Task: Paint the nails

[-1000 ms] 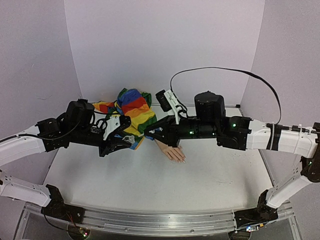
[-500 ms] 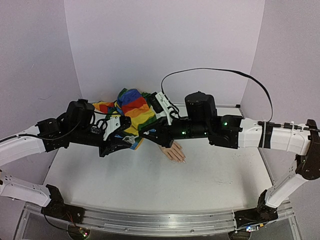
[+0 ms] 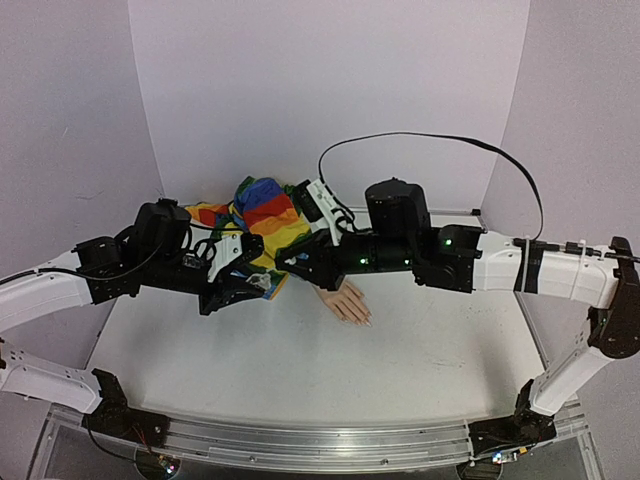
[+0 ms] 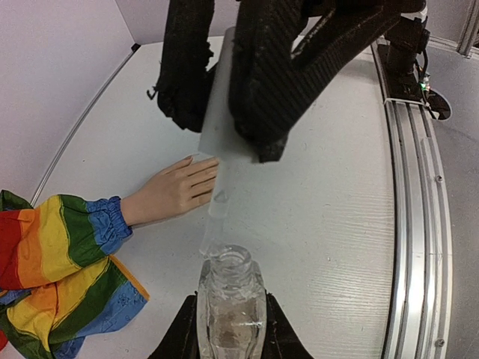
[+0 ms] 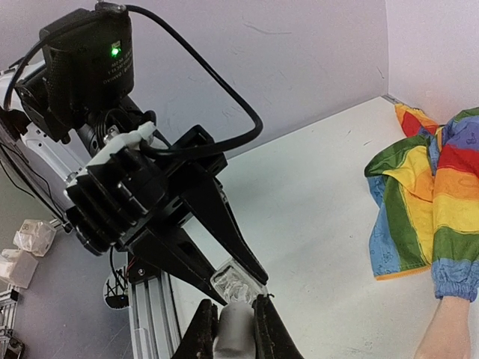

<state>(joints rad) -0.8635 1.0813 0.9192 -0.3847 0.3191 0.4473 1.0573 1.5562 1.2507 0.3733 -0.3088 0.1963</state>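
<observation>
While your left gripper (image 4: 228, 333) has its two fingers clamped on the sides of the little clear bottle (image 4: 230, 288), holding it upright with the neck uncapped, your right gripper (image 5: 234, 329) sits directly above it. Its fingers are squeezed tight on the white cap (image 4: 217, 127). The see-through brush (image 4: 216, 206) hangs down from the cap, and its tip is right at the mouth of the bottle. You can't really tell from either wrist view whether it's dipped in or just beside the rim.

The nails (image 4: 212, 166) are over on the mannequin hand (image 4: 176, 191), which lies flat, palm down, on the white table (image 4: 329, 224). It's apart from both grippers, and nothing is touching it. In the top view it lies a bit to the right of the bottle, fingers pointing toward the near edge. The rainbow sleeve (image 4: 60, 254) is bunched up behind the wrist, toward the back wall. The nails are too small to make out any polish on them.
</observation>
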